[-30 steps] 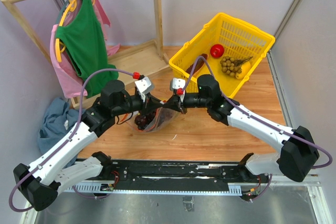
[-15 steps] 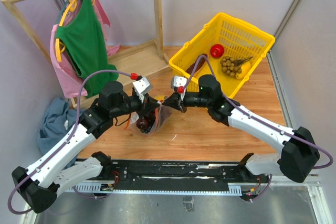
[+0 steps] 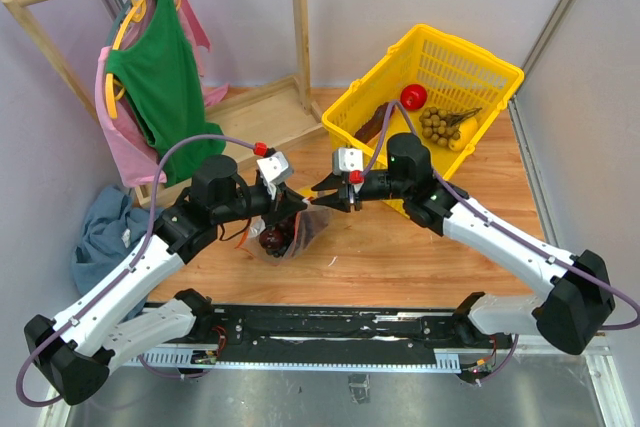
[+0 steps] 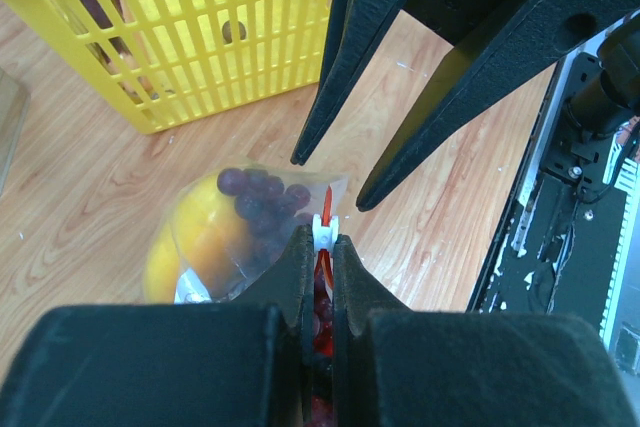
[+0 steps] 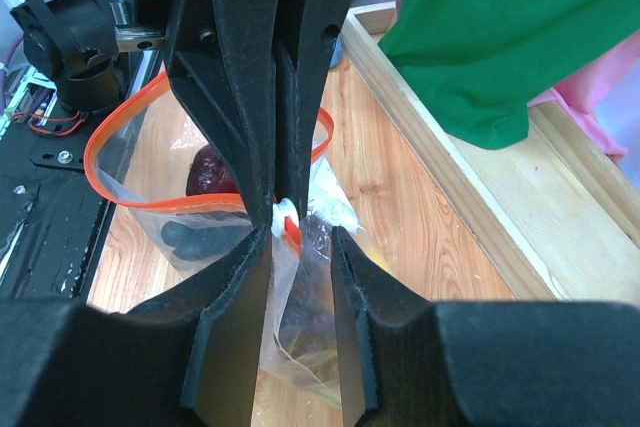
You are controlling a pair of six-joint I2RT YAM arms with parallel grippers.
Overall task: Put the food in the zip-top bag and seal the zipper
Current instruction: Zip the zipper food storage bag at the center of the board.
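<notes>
The left gripper (image 3: 297,209) is clamped tight on the zipper (image 5: 180,204) of the bag (image 3: 285,237). In the left wrist view its 2 fingers (image 4: 290,277) press together with the red strip and a small white slider pinched between them. The bag hangs below that grip, its lower part resting on the wooden table (image 3: 400,247).

The right gripper (image 3: 322,199) faces the left one from the other side, its tips just beside the same end of the zipper. Its 2 fingers (image 5: 235,277) stand apart. Clear plastic and the white slider lie in the gap between them, but the jaws are not closed on anything.

In the right wrist view, the rest of the zipper curves away in an open orange loop, so that stretch of the mouth is unsealed.

Inside the bag, the grapes (image 4: 262,197) lie against the yellow pepper (image 4: 195,247). A dark red shape (image 5: 207,172) also sits inside; it may be the watermelon slice, but the plastic blurs it too much to be sure.

The yellow basket (image 4: 180,47) stands on the table behind the right arm, apart from the bag. It holds 1 red fruit (image 3: 413,97) and 1 brown bunch (image 3: 437,125).
</notes>
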